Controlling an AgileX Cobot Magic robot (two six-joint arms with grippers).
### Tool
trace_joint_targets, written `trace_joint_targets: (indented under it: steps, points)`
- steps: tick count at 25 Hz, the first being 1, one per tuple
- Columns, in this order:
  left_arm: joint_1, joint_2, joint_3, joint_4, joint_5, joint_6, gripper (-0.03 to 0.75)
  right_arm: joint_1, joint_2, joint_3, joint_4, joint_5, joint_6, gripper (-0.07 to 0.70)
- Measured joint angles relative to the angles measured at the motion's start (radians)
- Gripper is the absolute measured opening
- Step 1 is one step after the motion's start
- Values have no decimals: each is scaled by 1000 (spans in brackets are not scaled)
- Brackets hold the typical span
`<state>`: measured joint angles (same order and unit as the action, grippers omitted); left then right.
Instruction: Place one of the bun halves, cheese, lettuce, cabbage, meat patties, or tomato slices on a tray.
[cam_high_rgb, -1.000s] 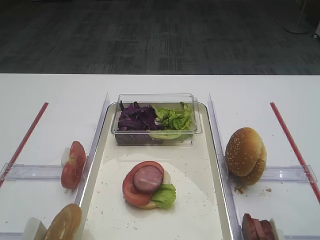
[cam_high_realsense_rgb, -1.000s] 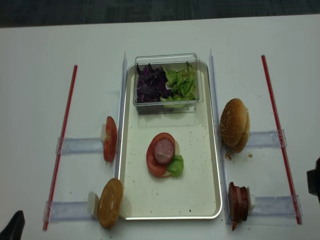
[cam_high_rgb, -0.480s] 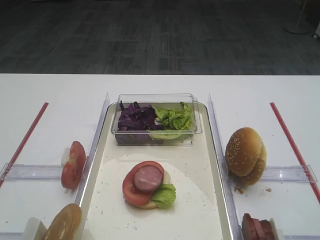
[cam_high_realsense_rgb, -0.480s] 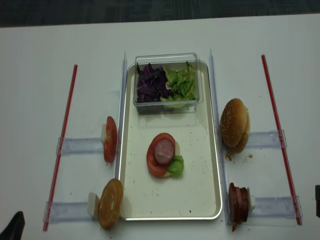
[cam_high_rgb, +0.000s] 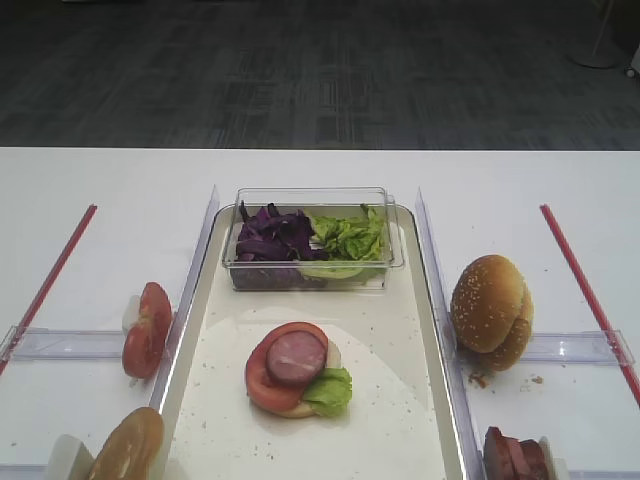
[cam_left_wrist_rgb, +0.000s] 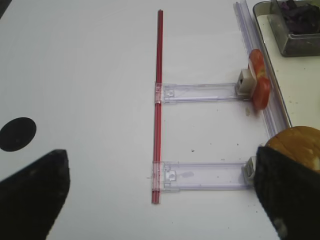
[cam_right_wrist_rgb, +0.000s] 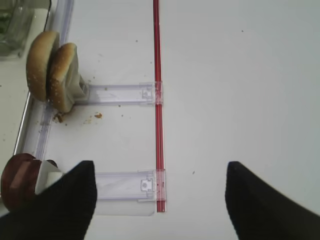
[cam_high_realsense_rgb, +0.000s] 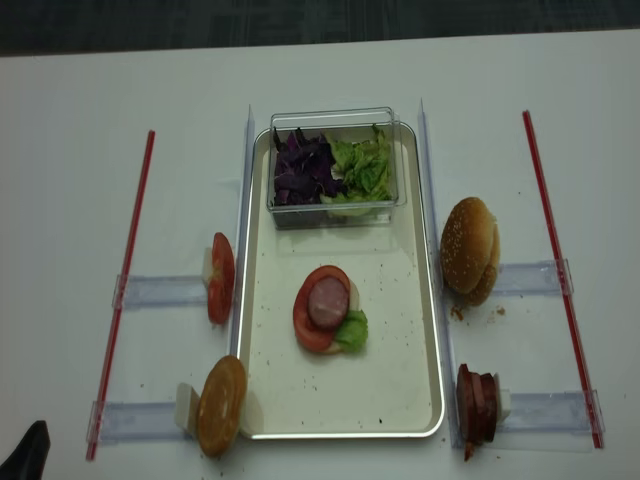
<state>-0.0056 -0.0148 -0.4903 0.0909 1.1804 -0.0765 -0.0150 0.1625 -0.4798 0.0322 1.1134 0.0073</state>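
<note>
On the cream tray (cam_high_realsense_rgb: 400, 330) lies a stack: a tomato slice (cam_high_realsense_rgb: 305, 328), a meat patty (cam_high_realsense_rgb: 326, 302) on it, and a lettuce leaf (cam_high_realsense_rgb: 352, 332). Sesame bun halves (cam_high_realsense_rgb: 468, 250) (cam_right_wrist_rgb: 50, 70) stand on edge right of the tray, with meat patties (cam_high_realsense_rgb: 478, 405) (cam_right_wrist_rgb: 17, 182) nearer. To the left are tomato slices (cam_high_realsense_rgb: 220, 278) (cam_left_wrist_rgb: 260, 85) and a bun half (cam_high_realsense_rgb: 220, 405) (cam_left_wrist_rgb: 297, 147). My right gripper (cam_right_wrist_rgb: 159, 200) hangs open over the red strip, empty. The left gripper (cam_left_wrist_rgb: 160, 195) is open and empty too.
A clear plastic box (cam_high_realsense_rgb: 333, 118) at the tray's far end holds purple cabbage (cam_high_realsense_rgb: 300, 168) and green lettuce (cam_high_realsense_rgb: 365, 170). Red strips (cam_high_realsense_rgb: 125, 280) (cam_high_realsense_rgb: 555, 260) run down both sides. Clear rails (cam_high_realsense_rgb: 160, 292) (cam_high_realsense_rgb: 530, 276) hold the ingredients. Crumbs (cam_right_wrist_rgb: 95, 116) lie by the buns.
The right gripper's dark tip at the right edge of the overhead view has drawn back out of the frame. The food has not moved.
</note>
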Motion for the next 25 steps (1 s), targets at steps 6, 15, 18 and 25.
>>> trace_joint_targets:
  steps: [6, 15, 18, 25]
  points:
    - [0, 0, 0, 0, 0, 0, 689, 0, -131, 0, -4, 6, 0, 557]
    - [0, 0, 0, 0, 2, 0, 689, 0, -178, 0, -16, 13, 0, 557]
    - [0, 0, 0, 0, 2, 0, 689, 0, -178, 0, -19, 13, 0, 557]
    - [0, 0, 0, 0, 2, 0, 689, 0, -178, 0, -21, 13, 0, 557]
